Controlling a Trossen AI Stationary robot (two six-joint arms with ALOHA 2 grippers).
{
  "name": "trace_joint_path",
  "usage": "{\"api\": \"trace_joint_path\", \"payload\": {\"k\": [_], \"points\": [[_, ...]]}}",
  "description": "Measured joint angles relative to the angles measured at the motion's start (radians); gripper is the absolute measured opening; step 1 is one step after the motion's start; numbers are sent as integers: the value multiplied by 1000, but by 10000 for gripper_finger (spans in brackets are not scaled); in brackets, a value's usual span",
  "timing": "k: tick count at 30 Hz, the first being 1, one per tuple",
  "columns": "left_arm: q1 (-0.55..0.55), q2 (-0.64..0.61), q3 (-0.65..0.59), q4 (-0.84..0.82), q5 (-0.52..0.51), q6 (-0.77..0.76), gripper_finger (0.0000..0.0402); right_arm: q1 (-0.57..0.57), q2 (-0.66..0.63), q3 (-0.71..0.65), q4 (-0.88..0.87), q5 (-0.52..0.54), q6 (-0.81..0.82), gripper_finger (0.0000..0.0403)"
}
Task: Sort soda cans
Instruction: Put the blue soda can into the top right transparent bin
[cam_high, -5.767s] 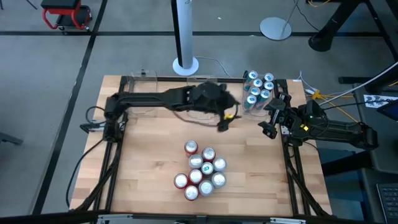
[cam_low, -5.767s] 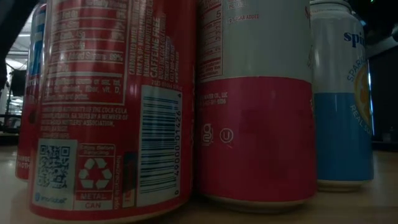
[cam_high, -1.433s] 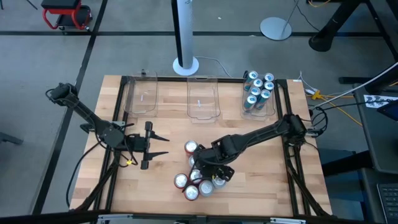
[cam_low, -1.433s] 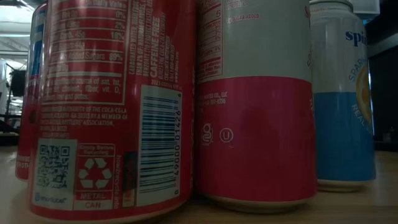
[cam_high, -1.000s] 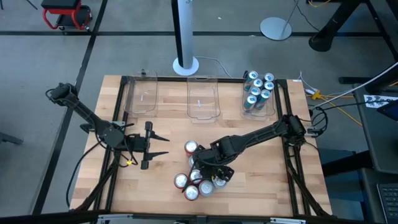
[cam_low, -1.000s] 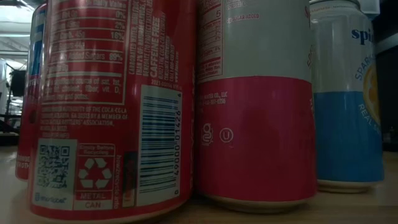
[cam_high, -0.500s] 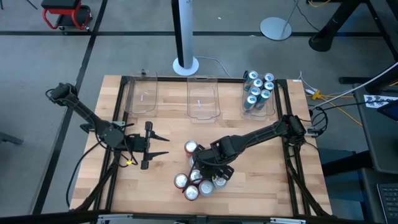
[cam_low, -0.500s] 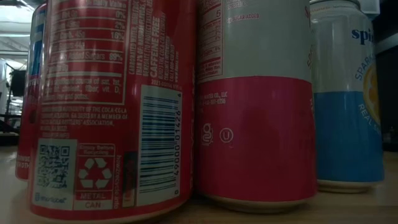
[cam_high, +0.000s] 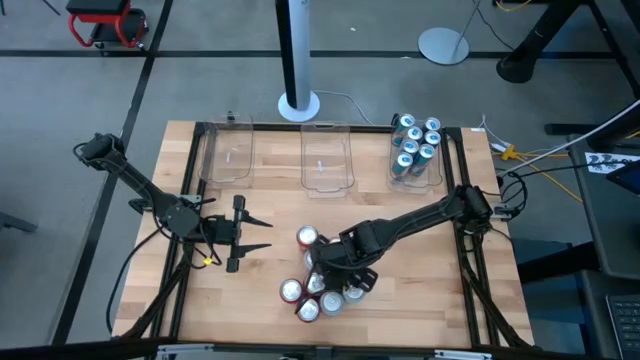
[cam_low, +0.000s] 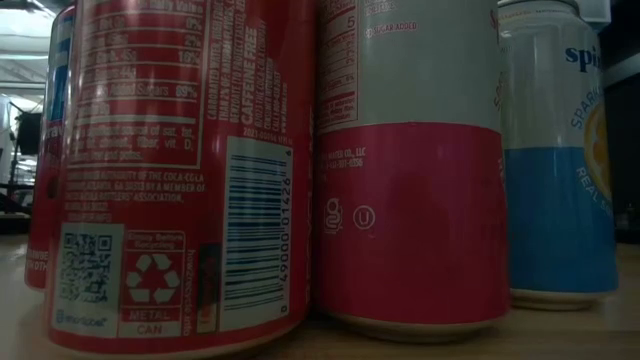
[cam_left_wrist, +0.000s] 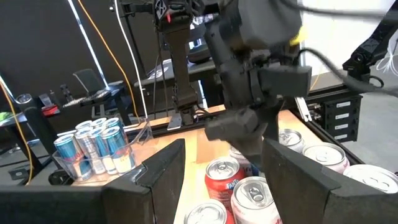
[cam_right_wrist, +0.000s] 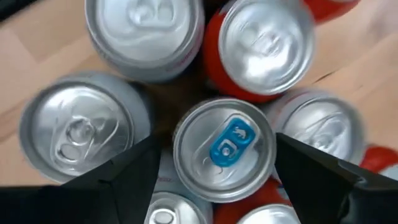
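A cluster of soda cans (cam_high: 318, 292) stands upright near the table's near middle, red and silver-and-red, plus one with a blue tab (cam_right_wrist: 224, 149). My right gripper (cam_high: 333, 272) hangs over this cluster, pointing down and open. Its fingers (cam_right_wrist: 134, 177) stand on either side of the blue-tab can (cam_right_wrist: 224, 149); I cannot tell whether they touch it. More teal cans (cam_high: 415, 145) stand in the far right bin. My left gripper (cam_high: 265, 235) waits open above the table's left part. The low view shows a red can (cam_low: 180, 170), a silver-and-red can (cam_low: 410, 160) and a white-and-blue can (cam_low: 555, 150) close up.
Three clear plastic bins line the far edge: a left one (cam_high: 228, 155), a middle one (cam_high: 327, 160), and the right one (cam_high: 432, 172) holding teal cans. Cans crowd tightly around the blue-tab can (cam_right_wrist: 267, 43). Bare wood lies between the cluster and the bins.
The right gripper has come down from near the right bin to over the cluster and stays open around the blue-tab can. The left arm has drawn back from the table's middle to the left.
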Motion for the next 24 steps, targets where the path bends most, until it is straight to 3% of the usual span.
{"api": "trace_joint_path", "payload": {"k": [24], "points": [[0, 0, 0, 0, 0, 3, 202, -1, 0, -60, 79, -29, -22, 303]]}}
